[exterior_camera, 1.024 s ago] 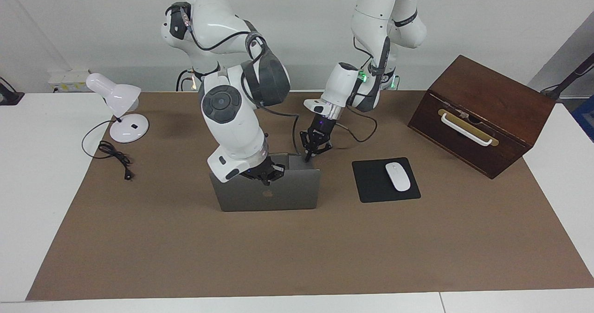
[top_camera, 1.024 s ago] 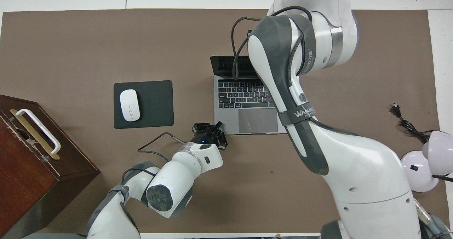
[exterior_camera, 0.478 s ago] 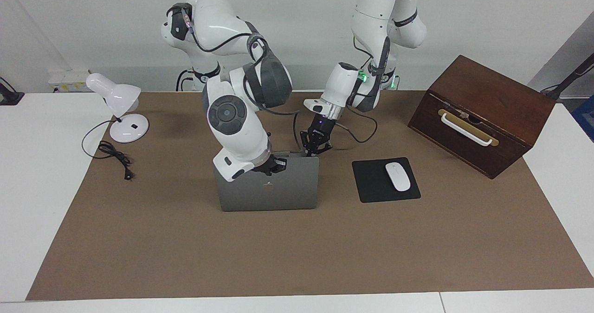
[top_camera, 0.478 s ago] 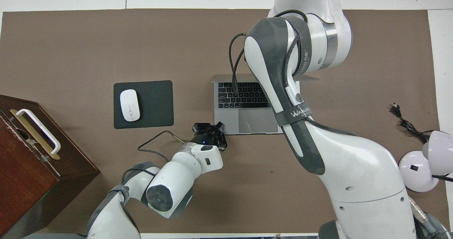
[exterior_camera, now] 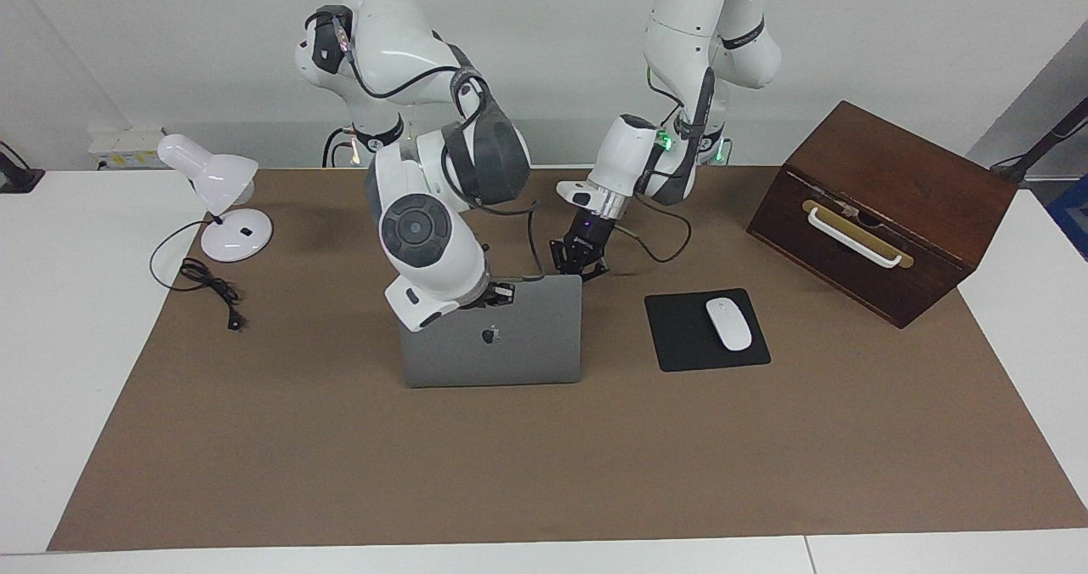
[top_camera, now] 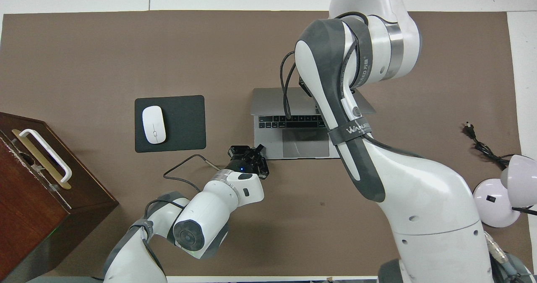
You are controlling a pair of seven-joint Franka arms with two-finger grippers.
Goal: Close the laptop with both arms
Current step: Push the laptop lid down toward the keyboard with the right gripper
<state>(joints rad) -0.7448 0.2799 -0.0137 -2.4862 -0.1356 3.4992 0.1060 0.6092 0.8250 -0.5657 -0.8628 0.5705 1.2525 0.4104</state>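
— Right gripper (exterior_camera: 495, 295) sits at the top edge of the laptop (exterior_camera: 510, 349) lid, beside the apple logo; whether it is spread or pinching the edge cannot be told

— And the left gripper (exterior_camera: 580, 261)?

— It is down at the corner of the laptop's base nearest the robots, toward the left arm's end. It looks placed to steady the base, and is shut, though contact cannot be read

— Where does the laptop stand?

— Mid-table on the brown mat (exterior_camera: 255, 438), with the mouse pad (exterior_camera: 680, 336) just beside it. From overhead the lid leans over the upper keyboard rows, so the closing looks roughly half done

— What might spoil it?

— Probably a slip: if the right gripper only pushes, the lid could escape and slam. The base may skid toward the robots if the left gripper is not bearing on it. The right arm's black cable (top_camera: 286, 94) also hangs over the keyboard and might get trapped, and the left gripper could be caught under the lid's corner
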